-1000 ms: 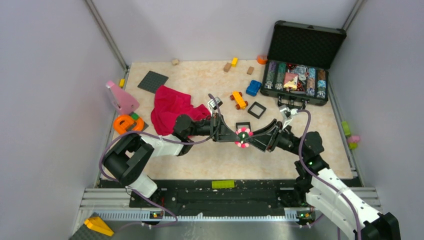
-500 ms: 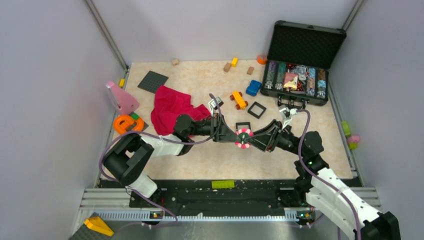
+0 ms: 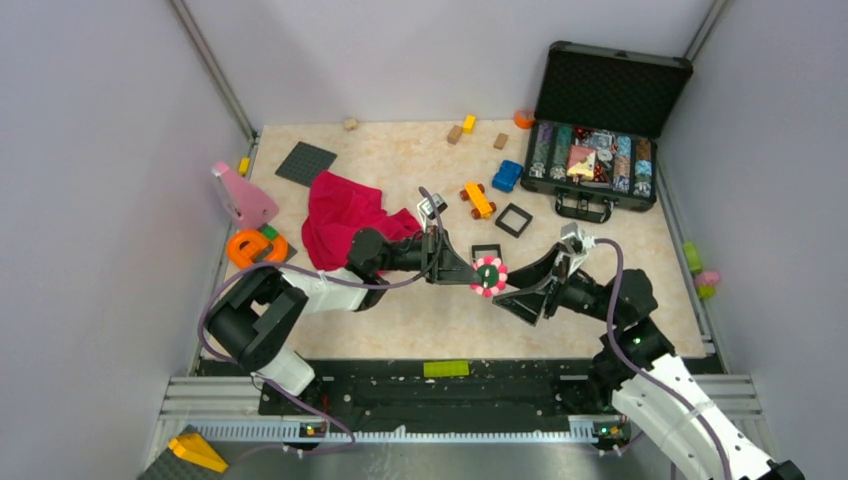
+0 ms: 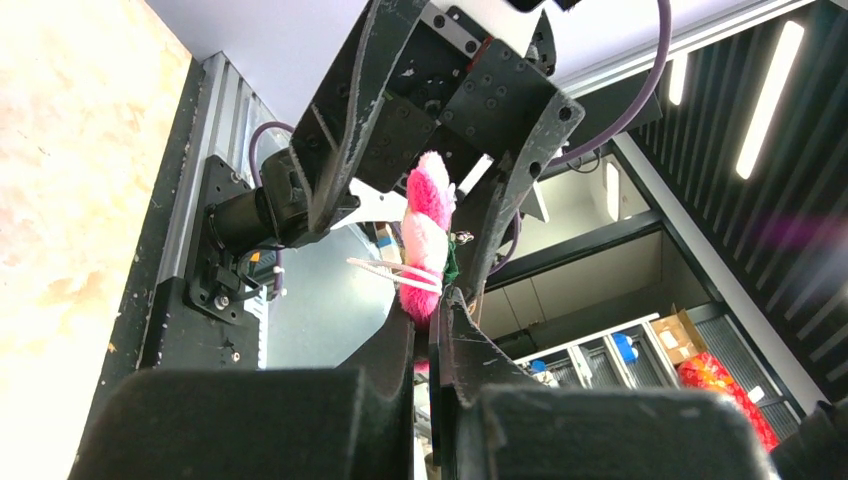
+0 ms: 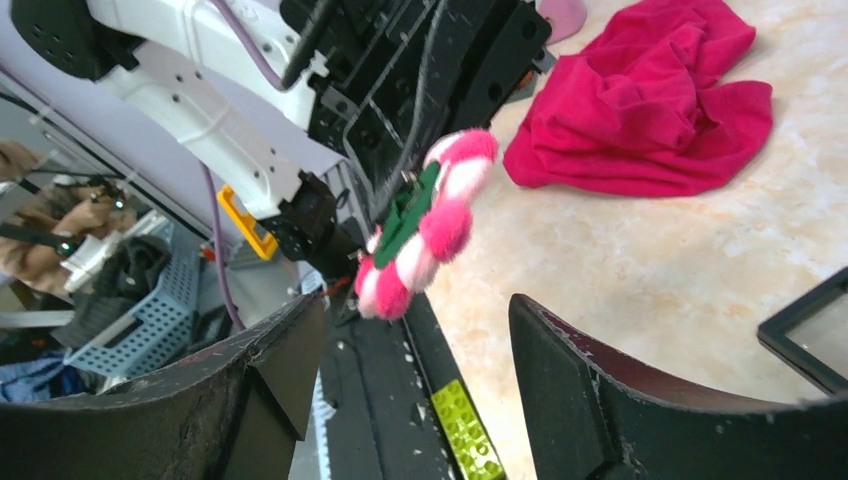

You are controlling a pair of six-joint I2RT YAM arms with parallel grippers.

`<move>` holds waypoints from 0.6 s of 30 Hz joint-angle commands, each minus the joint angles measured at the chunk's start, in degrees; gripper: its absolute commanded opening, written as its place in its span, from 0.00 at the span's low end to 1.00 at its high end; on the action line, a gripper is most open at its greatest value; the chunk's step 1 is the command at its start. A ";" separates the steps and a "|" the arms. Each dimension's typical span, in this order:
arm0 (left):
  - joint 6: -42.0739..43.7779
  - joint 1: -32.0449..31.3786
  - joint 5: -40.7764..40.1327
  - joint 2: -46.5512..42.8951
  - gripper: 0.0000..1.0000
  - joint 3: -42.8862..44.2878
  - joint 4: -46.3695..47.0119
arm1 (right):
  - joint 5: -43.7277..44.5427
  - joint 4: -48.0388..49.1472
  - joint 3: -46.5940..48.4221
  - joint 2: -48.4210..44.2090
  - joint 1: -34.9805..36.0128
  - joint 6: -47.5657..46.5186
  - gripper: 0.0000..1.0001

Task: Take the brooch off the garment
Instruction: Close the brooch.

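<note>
The brooch (image 3: 488, 275), a pink-and-white petalled disc with a dark centre, hangs above the middle of the table. My left gripper (image 3: 477, 276) is shut on its edge. In the left wrist view the brooch (image 4: 428, 240) stands edge-on just past the closed fingertips (image 4: 405, 330). My right gripper (image 3: 504, 289) is open just right of the brooch and does not touch it. In the right wrist view the brooch (image 5: 425, 225) floats beyond my spread right gripper (image 5: 415, 305). The garment (image 3: 345, 215), a crumpled red cloth, lies at the table's left, apart from the brooch.
An open black case (image 3: 598, 150) of chips stands back right. An orange toy car (image 3: 478, 200), a blue car (image 3: 507, 176) and two black square frames (image 3: 514, 219) lie behind the grippers. An orange ring toy (image 3: 255, 247) sits far left. A green brick (image 3: 446, 368) rests on the front rail.
My right gripper has opened and come off the brooch. The brooch stays in my left gripper, which has barely moved.
</note>
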 commanded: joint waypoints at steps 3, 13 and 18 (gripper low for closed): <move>-0.73 0.23 -0.18 -0.71 0.00 2.64 3.70 | -0.06 -5.75 0.10 -0.44 -0.32 -7.43 0.69; 0.09 0.30 -1.08 -0.19 0.00 2.78 3.18 | 5.95 5.10 -0.75 6.04 5.96 -3.74 0.69; 0.92 0.30 -1.38 -0.11 0.00 2.44 2.42 | 7.82 8.52 -0.16 7.72 7.59 -1.31 0.69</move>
